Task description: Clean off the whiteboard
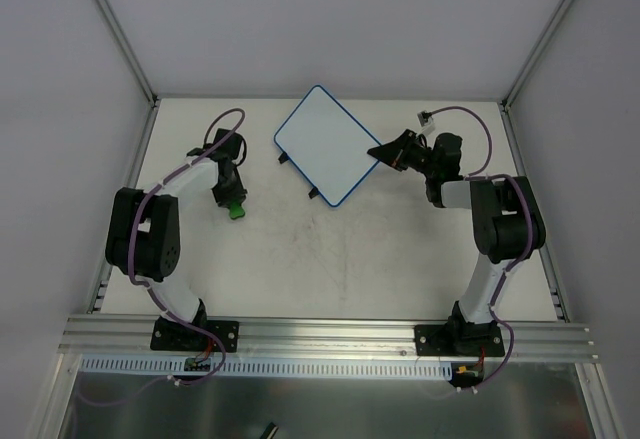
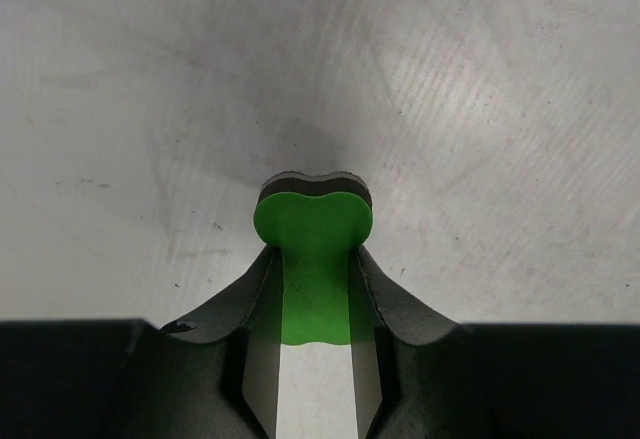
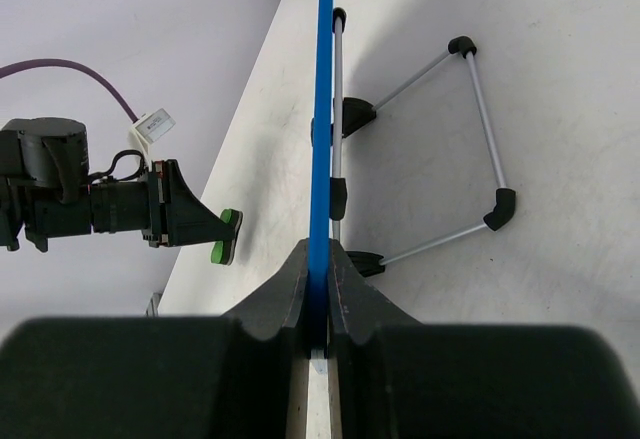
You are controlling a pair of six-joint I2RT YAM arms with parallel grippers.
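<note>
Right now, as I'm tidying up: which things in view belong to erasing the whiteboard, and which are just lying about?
Job: flat white blue-framed whiteboard, its edge gripped by the right hand; small green eraser block, gripped by the left hand.
Lying about: small dark object on the near metal sheet, unidentifiable.

Two grippers, the left gripper (image 2: 312,264) and the right gripper (image 3: 318,294), one blue-framed whiteboard (image 1: 325,144), one green eraser (image 2: 312,221), one wire stand (image 3: 486,119), one table (image 1: 300,269).
</note>
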